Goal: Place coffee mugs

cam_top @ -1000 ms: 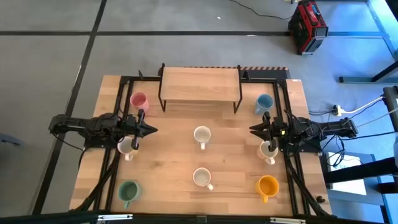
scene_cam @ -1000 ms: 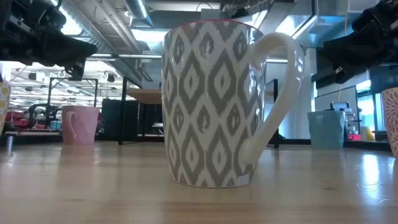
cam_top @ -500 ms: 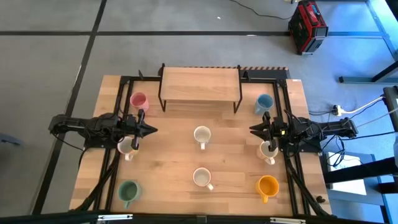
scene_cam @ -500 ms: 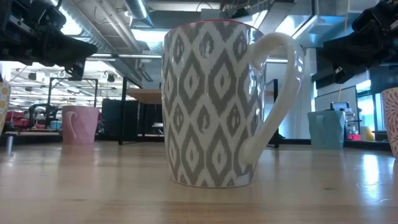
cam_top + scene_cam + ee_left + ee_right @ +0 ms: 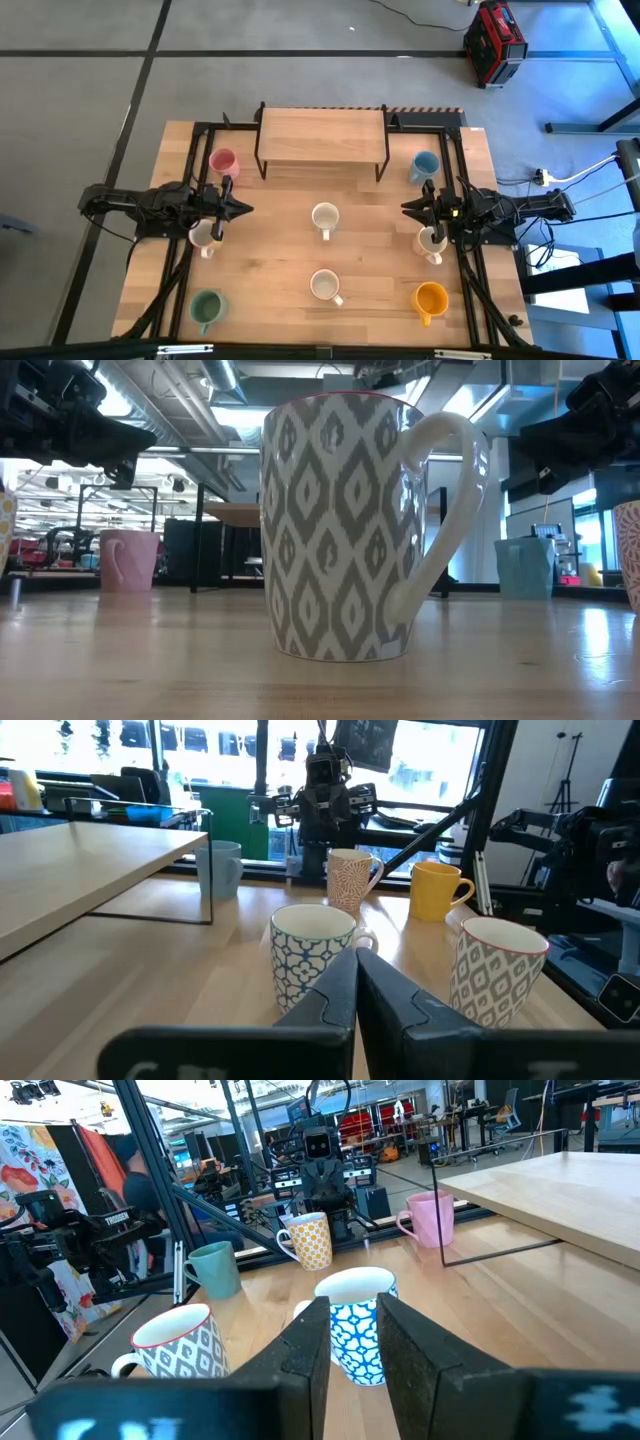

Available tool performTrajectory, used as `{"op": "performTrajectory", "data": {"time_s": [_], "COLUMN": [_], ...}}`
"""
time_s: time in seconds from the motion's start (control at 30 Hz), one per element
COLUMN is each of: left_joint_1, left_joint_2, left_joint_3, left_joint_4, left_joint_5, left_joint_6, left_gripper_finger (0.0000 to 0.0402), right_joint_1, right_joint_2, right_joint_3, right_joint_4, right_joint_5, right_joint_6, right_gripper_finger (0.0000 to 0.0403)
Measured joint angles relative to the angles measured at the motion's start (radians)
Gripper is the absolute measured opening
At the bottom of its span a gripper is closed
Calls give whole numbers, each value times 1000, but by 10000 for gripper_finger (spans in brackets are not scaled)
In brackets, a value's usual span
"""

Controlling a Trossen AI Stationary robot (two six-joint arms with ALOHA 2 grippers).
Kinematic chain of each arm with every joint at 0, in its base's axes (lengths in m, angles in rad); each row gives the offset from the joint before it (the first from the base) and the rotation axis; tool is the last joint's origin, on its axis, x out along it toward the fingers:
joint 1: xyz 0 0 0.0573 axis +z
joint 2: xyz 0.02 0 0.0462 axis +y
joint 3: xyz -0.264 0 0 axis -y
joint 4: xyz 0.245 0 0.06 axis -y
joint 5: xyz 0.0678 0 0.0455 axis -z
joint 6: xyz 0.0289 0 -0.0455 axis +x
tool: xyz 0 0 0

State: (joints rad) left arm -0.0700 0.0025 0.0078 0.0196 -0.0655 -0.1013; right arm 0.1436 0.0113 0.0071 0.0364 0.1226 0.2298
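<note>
On table (image 5: 270, 250): left gripper (image 5: 246, 210) pressed together, right gripper (image 5: 406, 209) slightly parted, empty; centre mug (image 5: 324, 217) between, equally near both.

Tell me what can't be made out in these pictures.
- Low view: the patterned mug fills the middle of the frame, hiding the table's middle behind it.
- Low view: a mug is cut off by the right edge.
- High view: the shelf top hides whatever stands under it.
</note>
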Motion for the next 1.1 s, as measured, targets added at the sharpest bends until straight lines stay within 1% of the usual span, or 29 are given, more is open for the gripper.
{"op": "performTrajectory", "data": {"time_s": [0.33,0.4,0.47,0.53,0.63,0.73,0.8,0.87,0.93,1.0,1.1], "left_joint_1": [0,0,0,0,0,0,0,0,0,-1,0], "left_joint_2": [0,0,0,0,0,0,0,0,0,0,1], "left_joint_3": [0,0,0,0,0,0,0,0,0,0,0], "left_joint_4": [0,0,6,17,33,34,35,47,82,159,258], "left_joint_5": [0,-3,-34,-84,-173,-215,-217,-217,-197,-199,-250], "left_joint_6": [0,0,0,40,118,137,138,131,73,29,-10], "left_gripper_finger": [0,0,0,0,0,0,0,0,0,0,0], "right_joint_1": [0,0,0,0,0,0,0,0,0,0,0], "right_joint_2": [0,0,0,0,0,0,0,0,0,0,0], "right_joint_3": [0,-1,-1,-1,0,-1,-1,-1,-1,-1,0], "right_joint_4": [11,23,47,80,129,149,156,155,159,181,204], "right_joint_5": [2,28,59,63,113,174,211,286,348,359,358], "right_joint_6": [0,-3,22,97,317,523,610,639,684,680,663], "right_gripper_finger": [76,76,76,76,76,76,76,76,76,76,76]}}
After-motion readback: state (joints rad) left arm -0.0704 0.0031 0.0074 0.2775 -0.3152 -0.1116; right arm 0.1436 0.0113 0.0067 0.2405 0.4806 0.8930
